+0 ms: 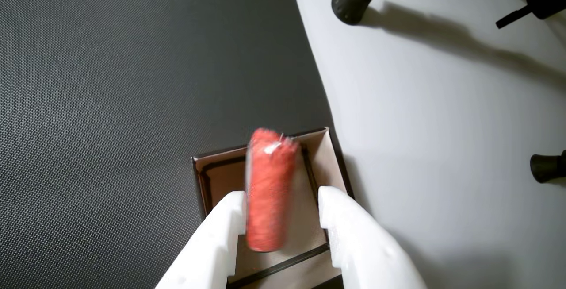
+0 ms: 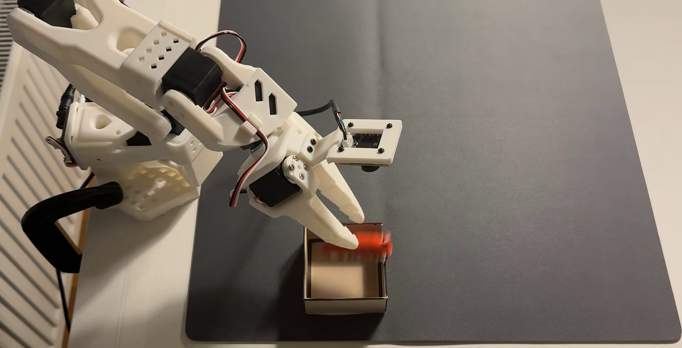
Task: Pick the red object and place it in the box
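The red object (image 1: 267, 191) is an orange-red roll, motion-blurred, lying between the two white fingers over the box (image 1: 328, 161). My gripper (image 1: 281, 194) is open: a clear gap separates the roll from the right finger, while the left finger is right beside it. In the fixed view the gripper (image 2: 356, 231) hangs over the box's far rim. There the blurred red object (image 2: 374, 242) lies across the far part of the box (image 2: 345, 304), its right end past the wall. The box's tan floor is bare.
The box stands on a dark grey mat (image 2: 479, 111) near its front edge, on a white table (image 2: 147, 278). Black tripod feet (image 1: 349, 1) stand on the table beside the mat. The arm base (image 2: 140, 170) and a black clamp (image 2: 55, 222) are at the left.
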